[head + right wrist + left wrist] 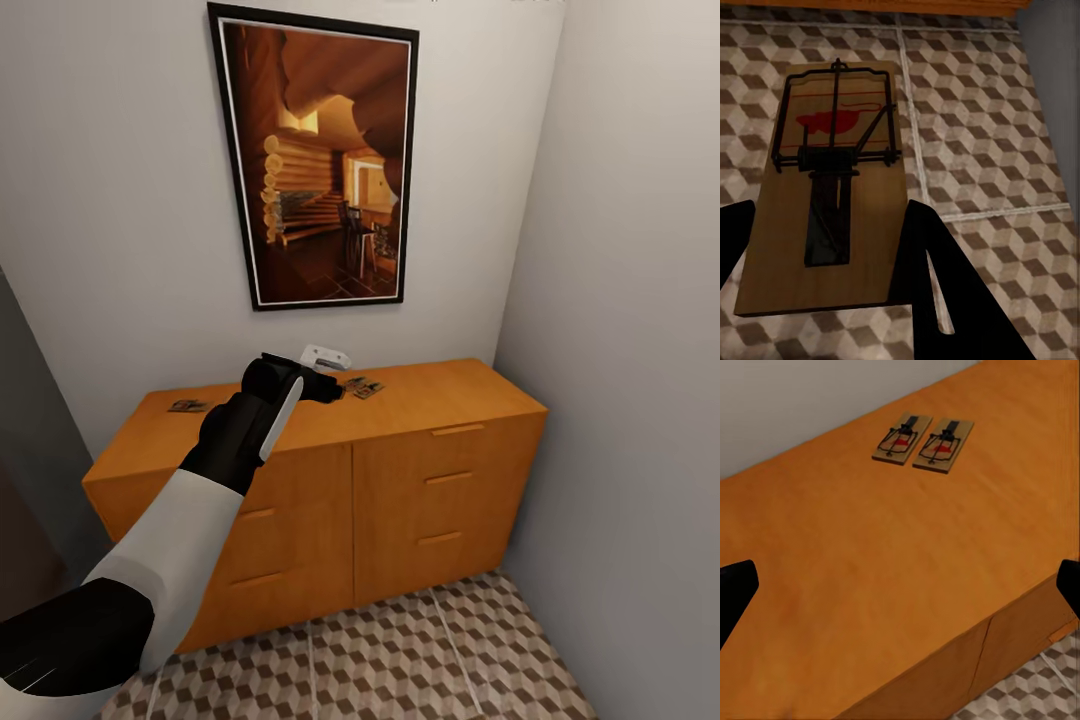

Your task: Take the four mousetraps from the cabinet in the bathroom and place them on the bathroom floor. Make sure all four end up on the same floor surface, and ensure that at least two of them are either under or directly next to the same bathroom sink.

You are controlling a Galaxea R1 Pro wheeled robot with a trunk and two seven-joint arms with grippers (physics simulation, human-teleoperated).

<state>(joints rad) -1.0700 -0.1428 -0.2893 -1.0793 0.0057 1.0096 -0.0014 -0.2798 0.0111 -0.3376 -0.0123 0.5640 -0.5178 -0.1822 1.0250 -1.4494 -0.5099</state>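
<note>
On the cabinet (pixel 400 410) top, two mousetraps (pixel 923 442) lie side by side near the wall, ahead of the left gripper (pixel 900 585), whose fingers (pixel 735 592) are spread apart. A third trap (pixel 187 406) lies near the cabinet's left end. Above the bathroom floor (pixel 982 112) beside the cabinet, the right gripper's (pixel 825 255) fingers (pixel 937 285) pinch a fourth mousetrap (pixel 832 187).

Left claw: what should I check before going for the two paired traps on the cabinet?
1. Left claw open: ok.
2. First trap and second trap ahead of it on the cabinet: ok.
3. Room for a finger between them: not ok, their edges nearly touch.
4. Left claw down at a trap: not ok, it is short of them.
5. Right claw shut on held trap: ok.
</note>
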